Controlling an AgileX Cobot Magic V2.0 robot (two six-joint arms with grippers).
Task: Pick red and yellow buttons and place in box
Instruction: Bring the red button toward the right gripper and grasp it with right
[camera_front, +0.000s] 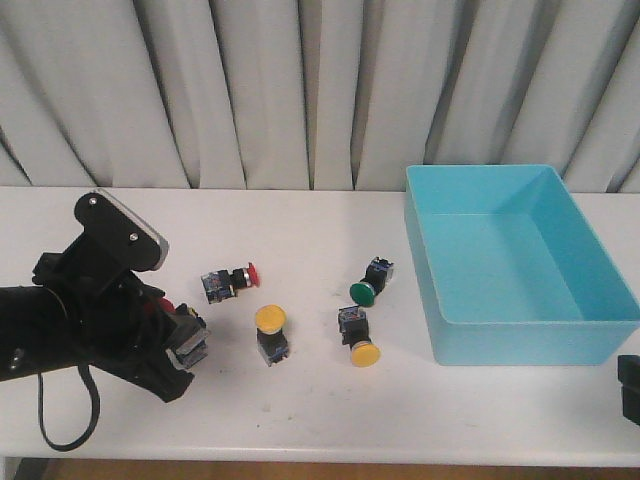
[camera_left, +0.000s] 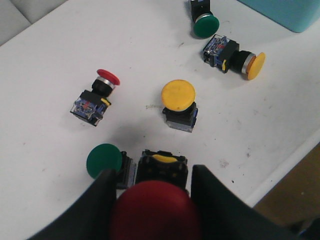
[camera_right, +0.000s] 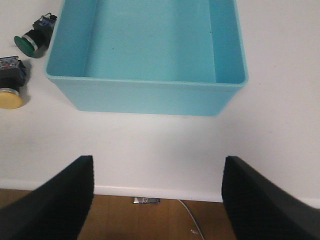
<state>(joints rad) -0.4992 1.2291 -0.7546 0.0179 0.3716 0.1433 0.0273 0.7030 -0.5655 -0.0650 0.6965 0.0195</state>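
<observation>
My left gripper (camera_front: 185, 340) is shut on a red button (camera_left: 155, 210), whose black body (camera_left: 162, 167) sticks out past the fingertips, well above the table's left front. A second red button (camera_front: 230, 282) lies on its side (camera_left: 97, 95). One yellow button (camera_front: 270, 330) stands upright (camera_left: 178, 102). Another yellow button (camera_front: 358, 336) lies on its side (camera_left: 235, 56). The turquoise box (camera_front: 520, 330) stands at the right, empty (camera_right: 150, 95). My right gripper (camera_right: 155, 200) is open and empty over the table's front edge, in front of the box.
A green button (camera_left: 103, 160) lies on the table well below my left finger (camera_left: 102, 200). A second green button (camera_front: 368, 285) lies near the box's left wall. Grey curtains hang behind the table. The table's front edge is well below both grippers.
</observation>
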